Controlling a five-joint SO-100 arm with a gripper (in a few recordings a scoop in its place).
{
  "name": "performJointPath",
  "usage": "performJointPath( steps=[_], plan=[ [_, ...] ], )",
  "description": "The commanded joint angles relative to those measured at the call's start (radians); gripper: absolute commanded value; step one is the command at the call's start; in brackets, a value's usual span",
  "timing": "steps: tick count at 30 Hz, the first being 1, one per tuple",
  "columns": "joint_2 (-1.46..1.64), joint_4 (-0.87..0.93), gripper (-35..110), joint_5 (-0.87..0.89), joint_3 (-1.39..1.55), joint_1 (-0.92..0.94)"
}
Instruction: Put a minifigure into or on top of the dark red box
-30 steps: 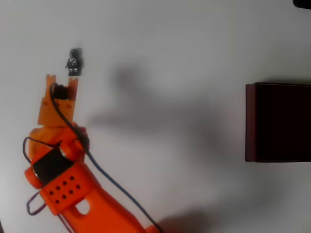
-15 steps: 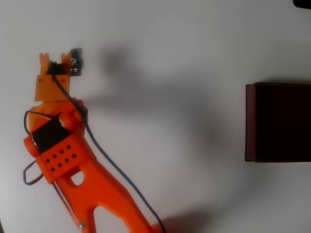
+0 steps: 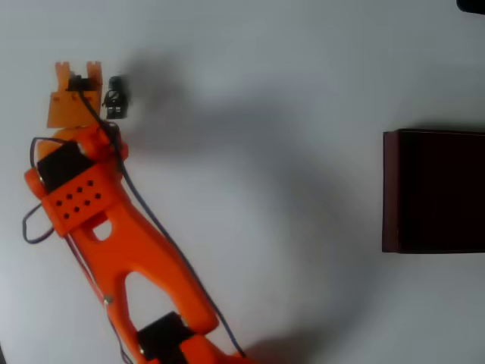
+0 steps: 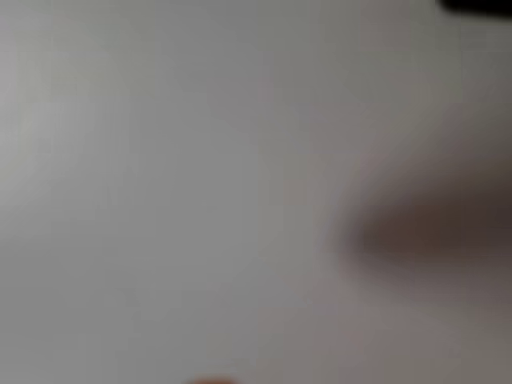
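Lying beside tool (image 3: 75,70), minifigure (image 3: 115,97), box (image 3: 433,191) well apart

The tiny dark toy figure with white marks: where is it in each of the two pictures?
Overhead view: the tiny dark grey-black minifigure lies near the top left on the white table, just right of the orange arm's tip, far from the large dark red box at the right edge.
Wrist view: too blurred to pick it out.
Shared landmark: the white table.
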Motion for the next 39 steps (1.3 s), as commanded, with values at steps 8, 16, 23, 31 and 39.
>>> performJointPath(
  steps=[8,16,23,31,39],
  plan=[
    [-0.012,0.049,20,-0.077,-0.112,0.038],
    [-0.067,-0.021,20,-0.064,-0.127,0.031],
    [-0.110,-0.003,20,-0.081,-0.218,0.034],
    [-0.268,0.140,20,-0.130,-0.499,0.054],
    [-0.690,0.448,20,-0.161,-1.281,0.072]
  ],
)
